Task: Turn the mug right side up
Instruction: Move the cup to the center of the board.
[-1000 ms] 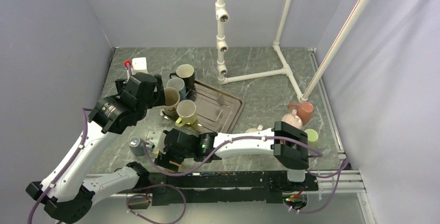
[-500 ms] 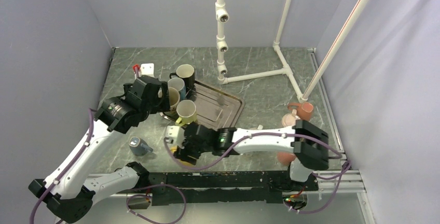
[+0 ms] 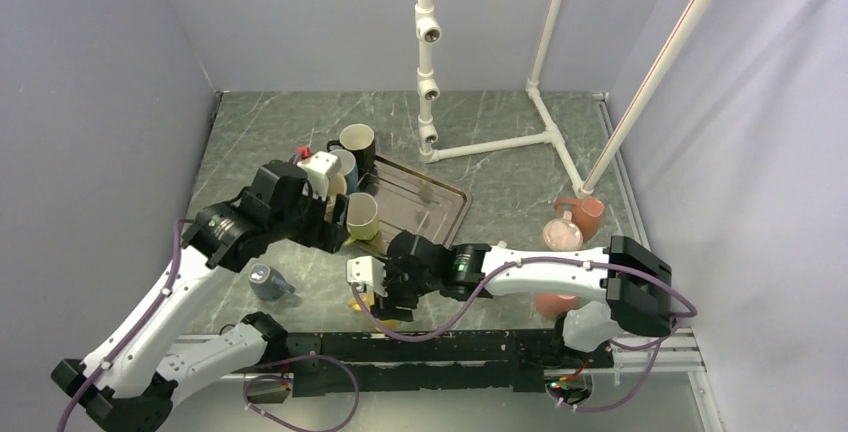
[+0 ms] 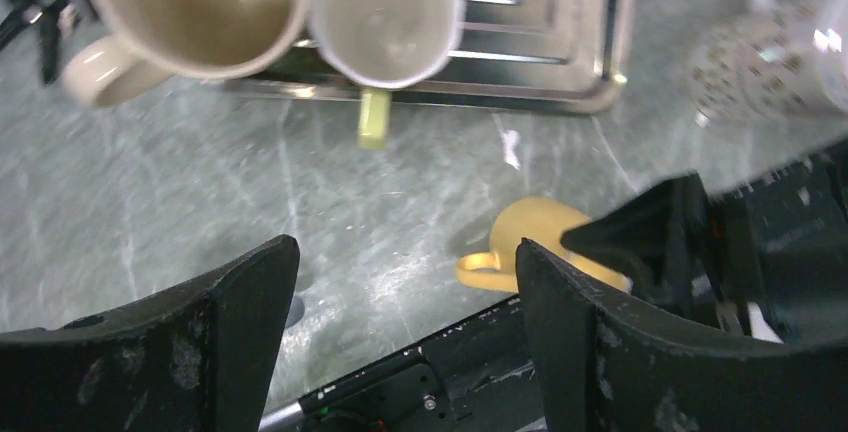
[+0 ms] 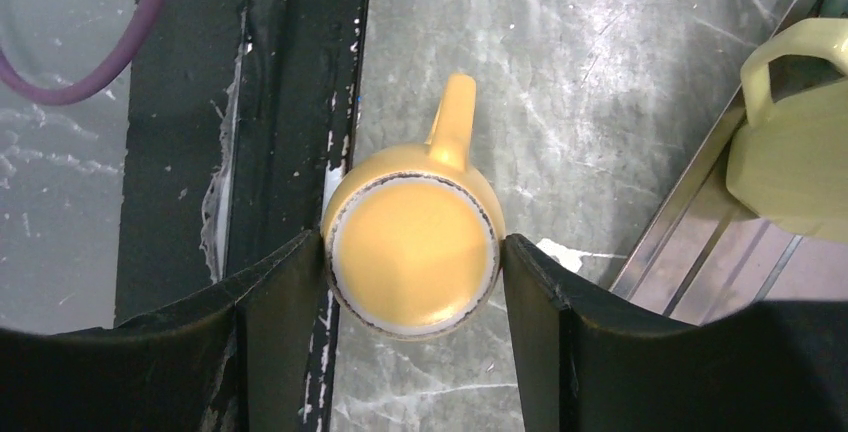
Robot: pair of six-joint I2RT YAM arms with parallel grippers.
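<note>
Yellow mug [image 5: 415, 242] is sitting base-up near the desk's [image 5: 560, 72] front edge, and the right hand [image 5: 412, 257] is gripping its sides. From above, that hand is hiding most of it. Left hand [image 4: 405, 267] is hanging spread wide, empty.

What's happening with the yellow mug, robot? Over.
Left gripper open, empty. Right gripper clamps yellow mug, bottom up. Green mug nearby, not touching.

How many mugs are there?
10: black mug, blue mug, cream mug, green mug at the tray; yellow mug in right gripper; grey mug near-left; spotted mug right of the tray; three pinkish mugs right. More may be hidden.
</note>
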